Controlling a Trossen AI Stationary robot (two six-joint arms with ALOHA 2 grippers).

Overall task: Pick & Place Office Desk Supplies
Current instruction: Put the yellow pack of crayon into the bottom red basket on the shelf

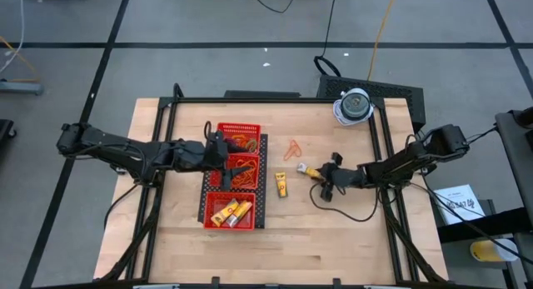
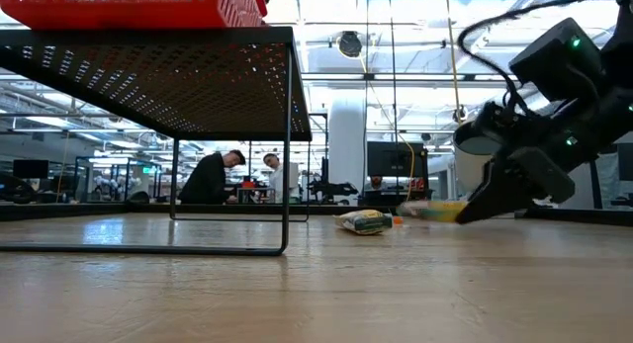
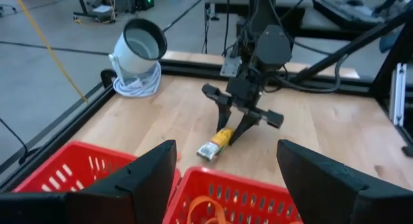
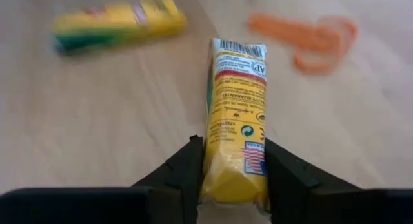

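Observation:
A yellow printed packet (image 4: 235,108) is held just off the wooden table, right of centre. My right gripper (image 1: 321,176) reaches it from the right and is shut on its near end. A second yellow packet (image 1: 282,185) lies flat a little to its left, and orange rubber bands (image 1: 292,149) lie beyond them toward the far side. My left gripper (image 3: 226,185) hangs open above the red mesh tray (image 1: 212,174), touching nothing. My right gripper pinches the packet between its two fingers (image 4: 187,169), one on each long side, at the end nearest the wrist (image 4: 216,175). The fingers slant down from the table's right side and run along the packet. The packet is slightly off the table and moves with the gripper.
The red tray stands on a black perforated stand (image 2: 158,76); it holds orange bands in two compartments and yellow packets (image 1: 230,211) in the nearest one. A white-grey dome-like object (image 1: 353,106) with a coiled cord sits at the far right corner. People stand in the room behind.

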